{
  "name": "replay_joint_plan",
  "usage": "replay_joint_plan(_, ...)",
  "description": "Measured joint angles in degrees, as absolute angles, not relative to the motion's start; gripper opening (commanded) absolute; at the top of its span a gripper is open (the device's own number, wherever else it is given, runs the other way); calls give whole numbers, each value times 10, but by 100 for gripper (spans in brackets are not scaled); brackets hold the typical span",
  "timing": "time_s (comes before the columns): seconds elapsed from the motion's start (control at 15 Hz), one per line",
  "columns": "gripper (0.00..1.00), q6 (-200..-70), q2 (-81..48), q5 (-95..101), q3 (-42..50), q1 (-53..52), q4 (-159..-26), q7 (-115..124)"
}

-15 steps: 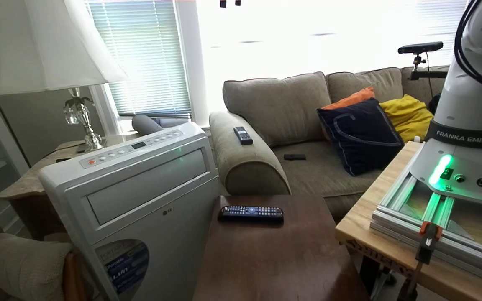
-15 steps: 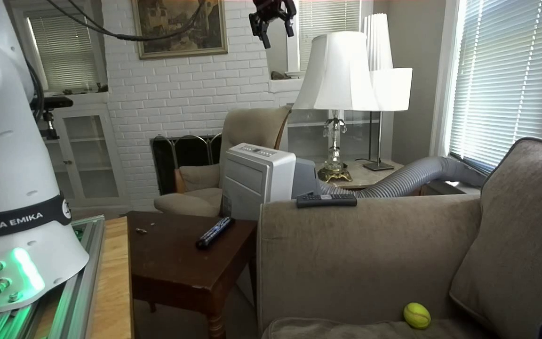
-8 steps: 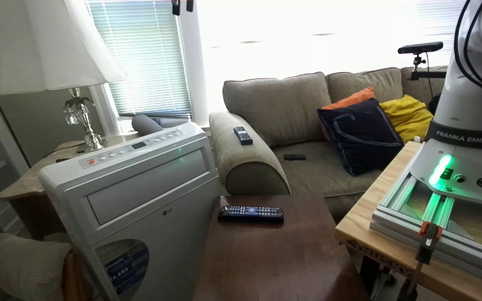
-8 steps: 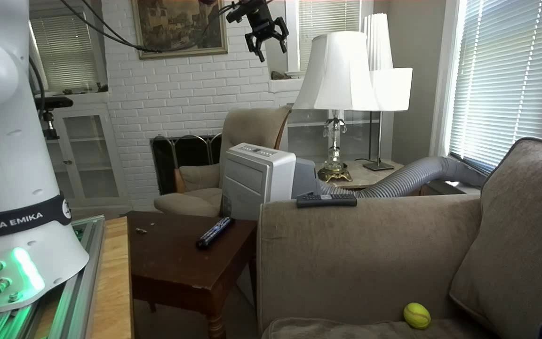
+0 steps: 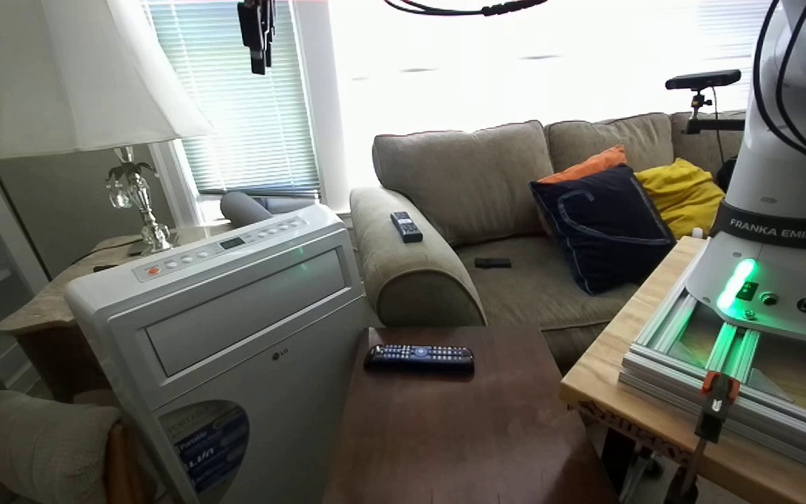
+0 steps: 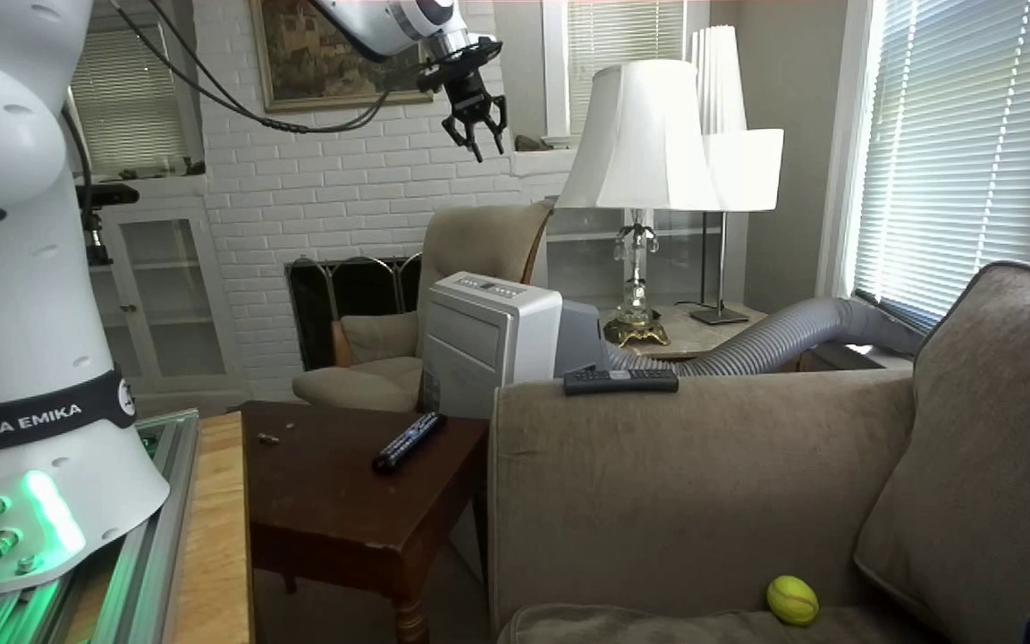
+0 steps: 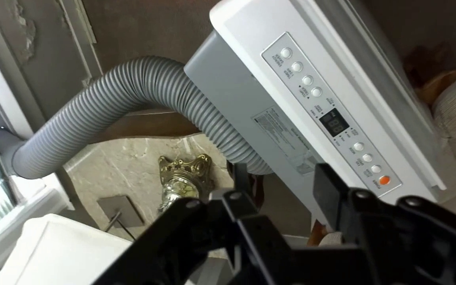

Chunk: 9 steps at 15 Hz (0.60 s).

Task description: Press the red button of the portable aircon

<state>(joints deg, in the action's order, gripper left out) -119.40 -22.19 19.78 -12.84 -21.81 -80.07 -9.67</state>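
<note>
White brick wall (image 6: 327,179) backs an exterior view; at upper centre the gripper (image 6: 491,155) hangs, 2 jaws clearly apart, nothing held, free air between it and the portable aircon (image 6: 466,335) at centre. In an exterior view the red button (image 5: 154,271) sits at mid-left, near the unit's end edge. Wrist view: the button lies right of the fingertips. Approach seems in hand; next probably calls for closing, shifting rightward and lowering, keeping off the white lampshade (image 7: 61,245) at lower left.
</note>
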Motion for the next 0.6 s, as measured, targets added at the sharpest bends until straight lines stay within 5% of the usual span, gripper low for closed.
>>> replay_joint_plan(0.2,1,-1227,-252,200,-131,-238,-798,-113)
replay_joint_plan(0.6,1,-1253,-290,200,-136,-265,-784,-132)
